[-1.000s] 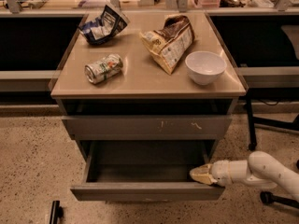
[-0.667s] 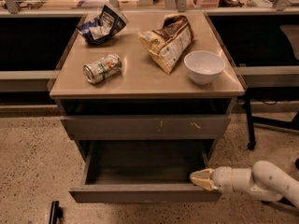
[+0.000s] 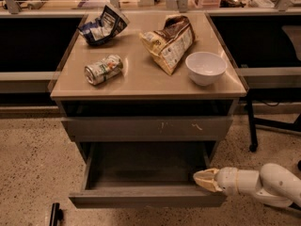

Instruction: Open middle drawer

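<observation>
The middle drawer (image 3: 146, 197) is a wide, shallow grey drawer with a plain front. It stands pulled out toward me, showing its dark grey inside (image 3: 146, 166). My gripper (image 3: 203, 180), with tan tips on a white arm, reaches in from the lower right. It sits at the drawer's front right corner, just inside the front panel. Above it, the taller grey drawer front with white scratches (image 3: 146, 127) is closed.
On the cabinet top (image 3: 141, 79) lie a can on its side (image 3: 103, 69), a blue crumpled bag (image 3: 103, 25), a brown chip bag (image 3: 170, 42) and a white bowl (image 3: 206, 68). Dark shelving flanks the cabinet. A chair base (image 3: 273, 124) stands at the right. The floor is speckled.
The arm has drawn back slightly toward the lower right, with the gripper staying at the drawer's front right corner. The drawer front sits a little farther out.
</observation>
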`<state>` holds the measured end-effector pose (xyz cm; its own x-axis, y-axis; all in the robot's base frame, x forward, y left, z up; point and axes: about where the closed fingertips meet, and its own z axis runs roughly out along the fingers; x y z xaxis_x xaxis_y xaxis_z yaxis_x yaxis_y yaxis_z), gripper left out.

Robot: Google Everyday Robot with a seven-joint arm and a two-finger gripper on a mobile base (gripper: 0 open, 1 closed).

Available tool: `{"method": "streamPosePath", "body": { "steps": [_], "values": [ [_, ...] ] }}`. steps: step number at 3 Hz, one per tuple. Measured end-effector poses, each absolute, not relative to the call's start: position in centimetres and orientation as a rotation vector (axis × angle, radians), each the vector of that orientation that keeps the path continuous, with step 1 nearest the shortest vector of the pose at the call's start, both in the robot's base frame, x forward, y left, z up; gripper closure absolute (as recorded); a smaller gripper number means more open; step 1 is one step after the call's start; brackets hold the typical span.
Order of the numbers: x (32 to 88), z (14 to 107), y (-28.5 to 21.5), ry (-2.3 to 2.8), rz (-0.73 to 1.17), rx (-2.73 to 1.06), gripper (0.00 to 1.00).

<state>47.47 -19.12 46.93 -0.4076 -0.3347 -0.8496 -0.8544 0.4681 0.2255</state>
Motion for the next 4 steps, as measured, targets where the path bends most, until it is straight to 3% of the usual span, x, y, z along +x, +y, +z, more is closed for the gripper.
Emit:
{"method": "streamPosePath", "body": {
  "steps": [1, 4],
  "values": [
    [47.61, 47.35, -19.13, 1.957, 0.852, -0.992, 0.81],
    [47.60, 47.31, -19.10, 1.957, 0.854, -0.992, 0.11]
  ]
}}
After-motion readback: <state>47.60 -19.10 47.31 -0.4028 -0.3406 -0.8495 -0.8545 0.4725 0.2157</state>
